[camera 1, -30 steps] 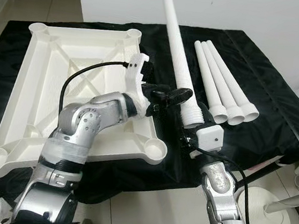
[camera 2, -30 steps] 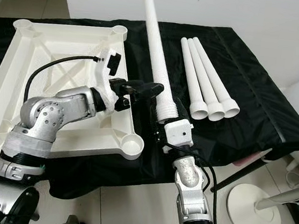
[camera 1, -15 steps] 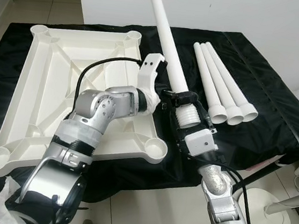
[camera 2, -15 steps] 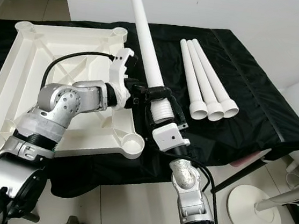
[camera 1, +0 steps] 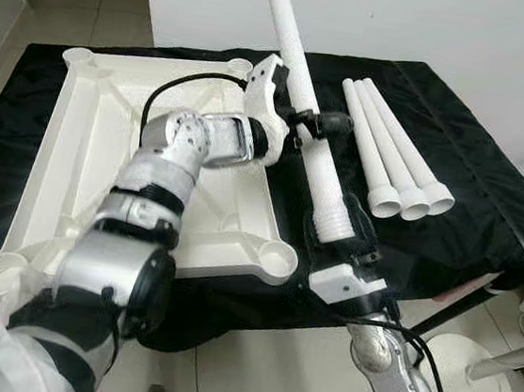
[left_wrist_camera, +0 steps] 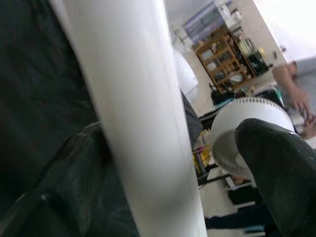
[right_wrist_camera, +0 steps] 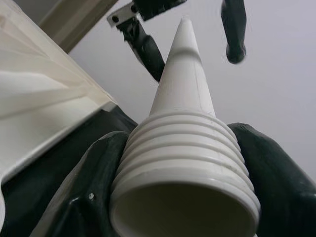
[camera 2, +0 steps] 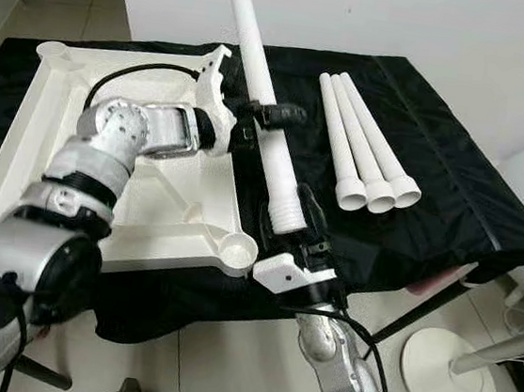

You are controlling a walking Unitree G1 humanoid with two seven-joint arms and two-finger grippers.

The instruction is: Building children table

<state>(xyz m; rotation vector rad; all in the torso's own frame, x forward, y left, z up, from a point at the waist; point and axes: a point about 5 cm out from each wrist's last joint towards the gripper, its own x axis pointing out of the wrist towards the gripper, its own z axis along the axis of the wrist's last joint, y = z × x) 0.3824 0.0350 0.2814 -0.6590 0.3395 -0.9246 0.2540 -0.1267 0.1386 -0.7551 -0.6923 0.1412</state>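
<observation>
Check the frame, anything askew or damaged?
No damage shows. The upturned white plastic tabletop lies flat on the black cloth, three white tapered legs side by side. The fourth white leg is raised at a slant, threaded end in the right gripper, left gripper around its shaft.

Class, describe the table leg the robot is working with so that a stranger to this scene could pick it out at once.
On the black-covered table, right of the upturned white plastic tabletop, are four long white tapered plastic legs. Three legs lie flat side by side; the fourth leg is raised, its threaded end gripped by the right hand, with the left hand around its shaft.
</observation>
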